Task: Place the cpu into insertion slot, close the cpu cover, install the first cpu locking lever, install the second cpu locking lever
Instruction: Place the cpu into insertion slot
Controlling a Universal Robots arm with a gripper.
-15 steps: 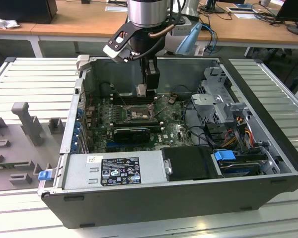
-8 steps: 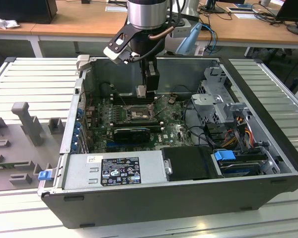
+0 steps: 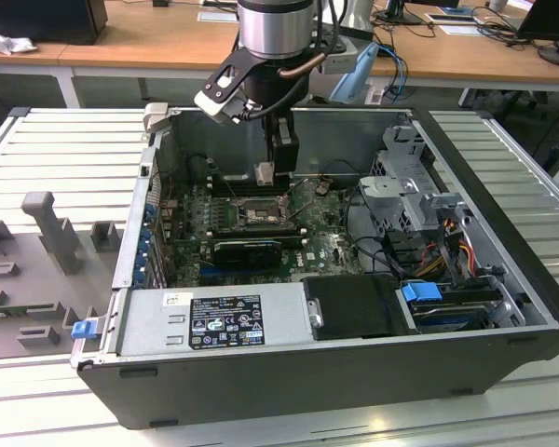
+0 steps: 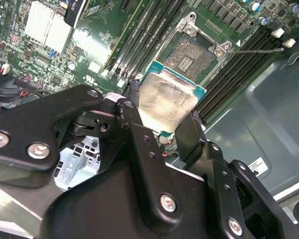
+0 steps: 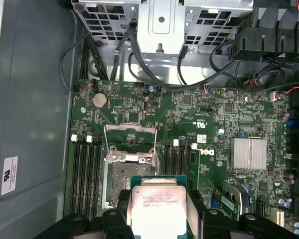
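Slatted grey bench [image 3: 65,140] under an opened computer case [image 3: 354,391], with wooden desks [image 3: 149,37] behind. Hung over the green motherboard [image 5: 214,114] inside that case. Pinched the cpu [image 4: 167,102] by two opposite edges between the black fingers [image 4: 139,144] of the gripper [image 4: 162,119], pale metal top turned towards both wrist cameras. Held the chip above and just beside the insertion slot [image 4: 192,56], not seated. Showed the slot's contact field bare, the cpu cover [image 5: 130,156] flipped open off it.

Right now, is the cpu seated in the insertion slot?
No, the gripper holds the cpu clear of the insertion slot, whose contact field lies bare in the second wrist view.
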